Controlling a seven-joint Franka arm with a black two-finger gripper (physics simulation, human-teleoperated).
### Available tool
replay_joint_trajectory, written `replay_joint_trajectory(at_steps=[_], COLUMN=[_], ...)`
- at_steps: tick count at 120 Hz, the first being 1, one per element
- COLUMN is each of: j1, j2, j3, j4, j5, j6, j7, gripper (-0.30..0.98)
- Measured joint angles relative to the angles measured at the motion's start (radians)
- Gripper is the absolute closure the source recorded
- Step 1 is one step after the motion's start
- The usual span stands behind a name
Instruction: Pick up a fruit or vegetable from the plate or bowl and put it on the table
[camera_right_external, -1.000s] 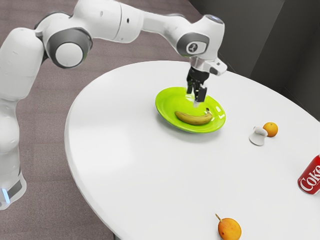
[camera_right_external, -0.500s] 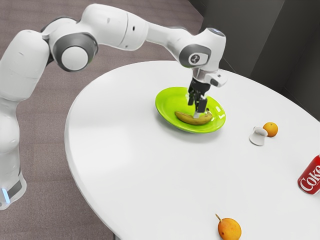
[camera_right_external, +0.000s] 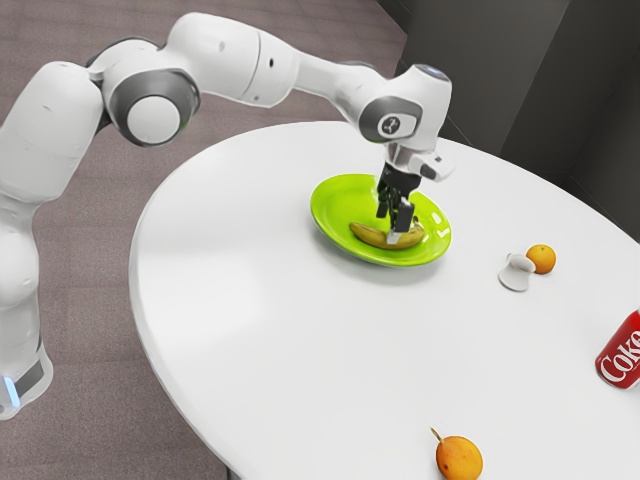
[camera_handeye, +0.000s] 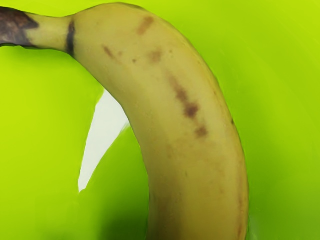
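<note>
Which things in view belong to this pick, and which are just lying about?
Part of the job:
- gripper
- banana
- green plate
- white table

Just lying about:
- Coke can
- small orange fruit
- white object beside it
- stemmed orange fruit

The curved, smooth-skinned yellow banana (camera_handeye: 185, 165) carries brown blotches and a dark brown stem end; the round, glossy lime-green plate (camera_right_external: 332, 207) shows white glints. From the plate in the exterior view, toward four o'clock, are a plain orange round fruit (camera_right_external: 543, 258) and a red cylindrical can (camera_right_external: 621, 352) with white lettering; between five and six, a dark-speckled orange, brown-stemmed fruit (camera_right_external: 459, 459). The smooth round tabletop (camera_right_external: 300, 340) is white.
</note>
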Motion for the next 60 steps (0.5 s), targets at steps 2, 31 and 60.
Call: replay_joint_trajectory(at_steps=[2, 31, 60], j1=[0.0, -0.001, 0.002], j2=[0.001, 0.005, 0.011], j3=[0.0, -0.005, -0.012], j4=[0.0, 0.001, 0.001], j5=[-0.001, -0.005, -0.006], j6=[0.001, 0.014, 0.031], j7=[0.0, 0.007, 0.014], gripper=[0.0, 0.0, 0.0])
